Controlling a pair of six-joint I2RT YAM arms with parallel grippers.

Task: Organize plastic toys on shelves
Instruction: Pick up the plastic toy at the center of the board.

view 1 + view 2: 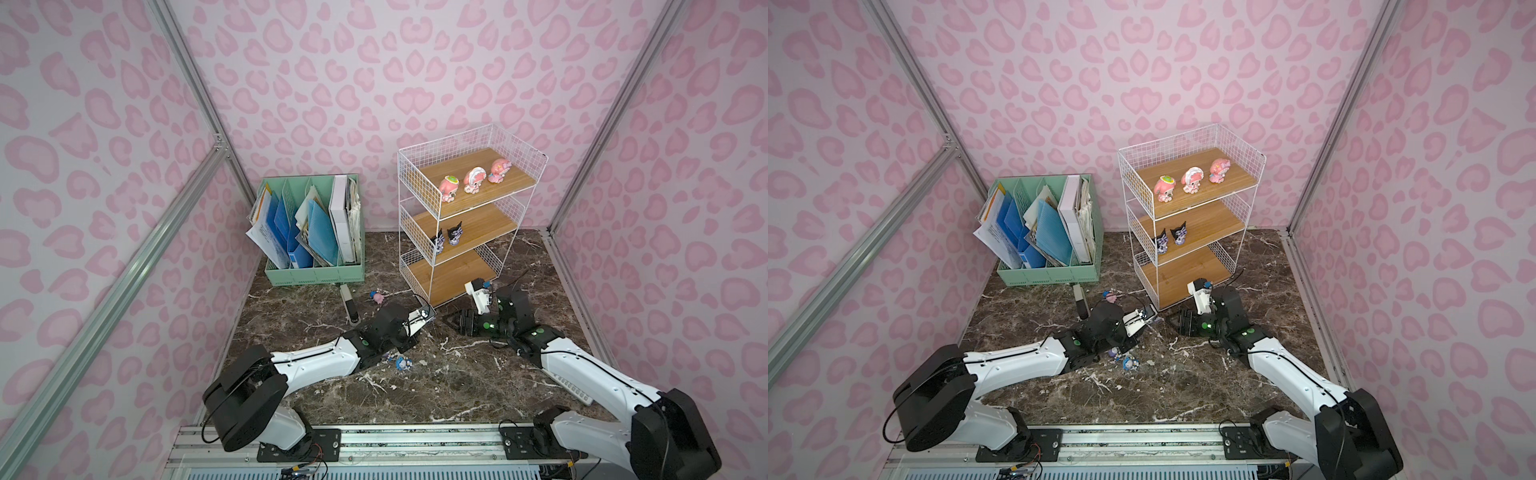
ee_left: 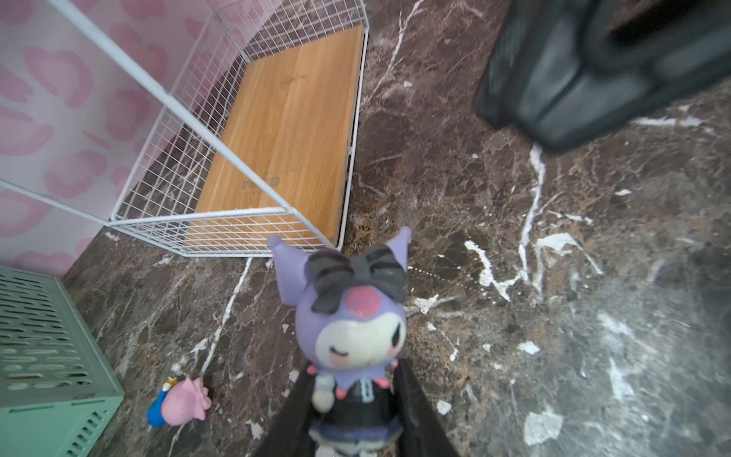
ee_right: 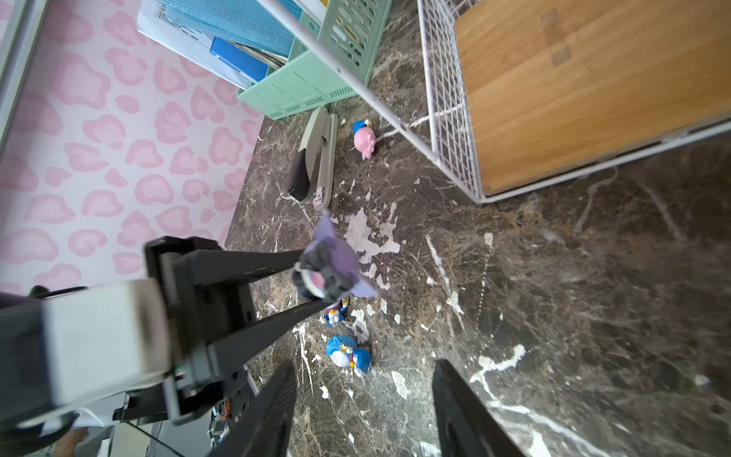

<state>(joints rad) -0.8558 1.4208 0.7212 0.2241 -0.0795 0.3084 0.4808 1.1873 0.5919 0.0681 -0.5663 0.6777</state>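
Note:
My left gripper [image 2: 354, 391] is shut on a purple-and-black pointed-ear figurine [image 2: 352, 328], held well above the marble by the shelves' [image 1: 490, 224] front corner. In the right wrist view that figurine [image 3: 332, 273] sits at the tips of the left fingers. My right gripper [image 3: 364, 415] is open and empty, well over the table facing the left one. Three pink toys [image 1: 473, 179] stand on the top board. Two black ones [image 1: 446, 240] stand on the middle board, and the bottom board is bare. A tiny pink toy [image 3: 364, 140] and two blue ones [image 3: 348, 354] lie on the table.
A mint-green file organizer [image 1: 316, 274] with papers stands left of the shelves. A stapler-like tool [image 1: 349, 305] lies in front of it. A white calculator [image 1: 571, 386] shows partly under the right arm. Pink patterned walls enclose the marble table [image 1: 436, 386].

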